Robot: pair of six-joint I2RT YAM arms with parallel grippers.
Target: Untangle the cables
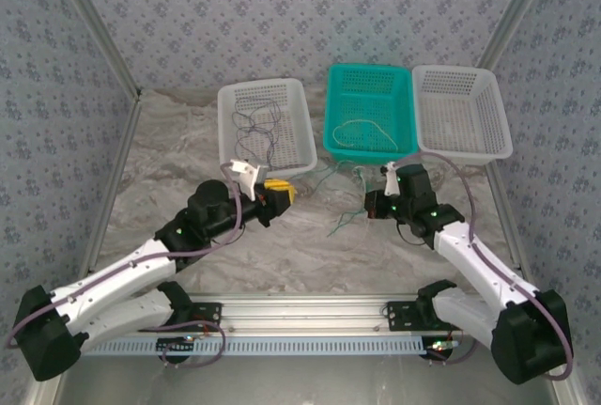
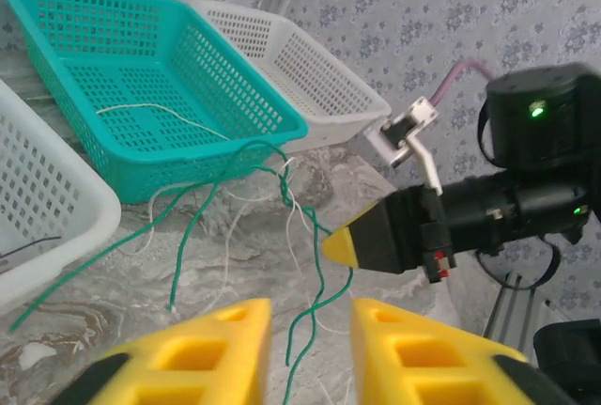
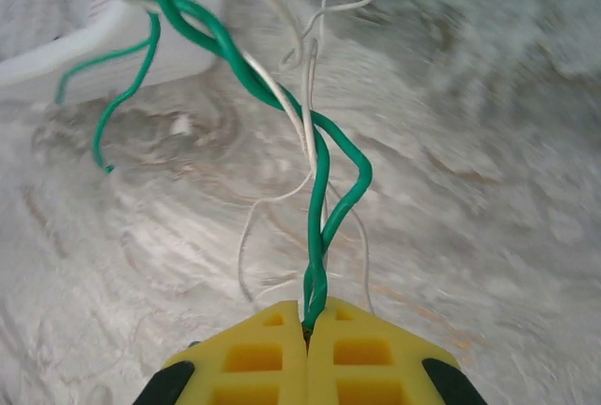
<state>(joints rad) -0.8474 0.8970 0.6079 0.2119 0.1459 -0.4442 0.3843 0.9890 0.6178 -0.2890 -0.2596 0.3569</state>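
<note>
A tangle of thin green cables (image 3: 319,179) and whitish-cream cables (image 3: 302,123) lies on the marbled table in front of the teal basket (image 1: 368,147). My right gripper (image 3: 308,319) is shut on twisted green strands, which run up and away from its yellow fingers. In the left wrist view my left gripper (image 2: 310,330) stands open, a loose green strand (image 2: 319,283) hanging beyond its fingers without touching them. The right gripper's yellow tip (image 2: 343,243) points at that strand. Dark purple cables (image 1: 258,128) lie in the left white basket (image 1: 225,104). One whitish cable (image 1: 362,126) lies in the teal basket.
A second white basket (image 1: 502,132) stands at the back right, beside the teal one. Patterned walls close in the table on three sides. Both arms reach in from the near edge, the left gripper (image 1: 287,194) and right gripper (image 1: 368,204) facing each other.
</note>
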